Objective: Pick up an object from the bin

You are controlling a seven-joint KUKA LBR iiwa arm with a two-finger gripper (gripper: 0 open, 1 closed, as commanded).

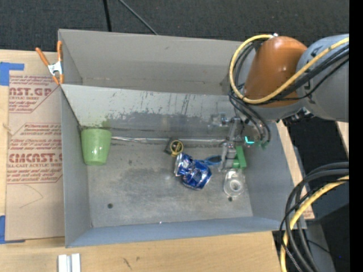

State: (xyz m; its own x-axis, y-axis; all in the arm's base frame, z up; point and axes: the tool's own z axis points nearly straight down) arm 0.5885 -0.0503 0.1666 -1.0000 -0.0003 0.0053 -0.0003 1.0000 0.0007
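1. The arm (332, 78) comes in from the right, at the upper part of the view.
2. Its wrist has an orange cover (272, 67), and yellow and black cables (232, 78) loop around it.
3. The gripper (229, 158) hangs below the cover and points down.

Grey arm (332, 78) w/ smooth round casing. At the wrist a glossy orange cover (272, 67), dome-shaped. Yellow & black cables (237, 61) loop around it, more at lower right. Silver metal gripper (229, 158) w/ small teal-green light (248, 141).
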